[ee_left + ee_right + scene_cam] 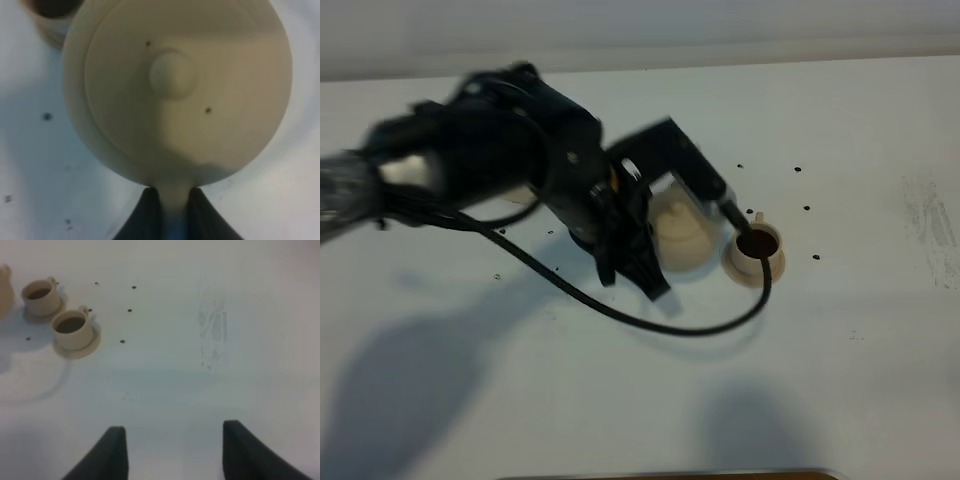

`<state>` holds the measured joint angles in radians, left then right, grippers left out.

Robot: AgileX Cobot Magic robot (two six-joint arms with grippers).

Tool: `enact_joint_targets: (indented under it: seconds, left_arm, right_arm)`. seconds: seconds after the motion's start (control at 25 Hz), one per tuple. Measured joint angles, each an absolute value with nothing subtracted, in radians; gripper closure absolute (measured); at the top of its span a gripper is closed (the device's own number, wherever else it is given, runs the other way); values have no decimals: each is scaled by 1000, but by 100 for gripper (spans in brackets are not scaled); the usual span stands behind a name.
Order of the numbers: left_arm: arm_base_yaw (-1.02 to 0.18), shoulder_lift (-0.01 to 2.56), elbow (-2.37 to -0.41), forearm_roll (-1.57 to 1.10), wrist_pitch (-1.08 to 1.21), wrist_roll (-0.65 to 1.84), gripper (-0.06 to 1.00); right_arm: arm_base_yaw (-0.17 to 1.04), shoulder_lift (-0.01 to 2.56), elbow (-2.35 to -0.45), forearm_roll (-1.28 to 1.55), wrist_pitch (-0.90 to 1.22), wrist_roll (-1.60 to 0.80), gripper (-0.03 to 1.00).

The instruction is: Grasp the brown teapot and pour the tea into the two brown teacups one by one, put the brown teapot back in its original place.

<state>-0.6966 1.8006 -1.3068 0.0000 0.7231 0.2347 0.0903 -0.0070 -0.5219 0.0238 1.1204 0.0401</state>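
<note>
Left wrist view: we see left gripper clamped on brown teapot handle; we would tilt slowly over the teacup

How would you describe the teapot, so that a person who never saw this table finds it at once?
On the white table, look beneath the black left arm: its left gripper is shut on the handle of the brown teapot. Beside it stand two small teacups. The teapot alone is squat, round, larger, with a knobbed lid.

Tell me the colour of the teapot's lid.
Pale beige-tan, matching the teapot body, with two tiny dark specks on the lid. The left wrist view shows it best.
</note>
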Motion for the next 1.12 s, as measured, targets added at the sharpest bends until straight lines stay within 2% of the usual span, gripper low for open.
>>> enact_joint_targets:
  seconds: [0.64,1.12]
  left_arm:
    - [-306,1801,-1307,44,704,126,86]
    - [-255,1951,-1324,-6,581,181,86]
  right_arm:
    - [90,-7,-522,24,1120,40,53]
    - [90,-7,-522,24,1120,40,53]
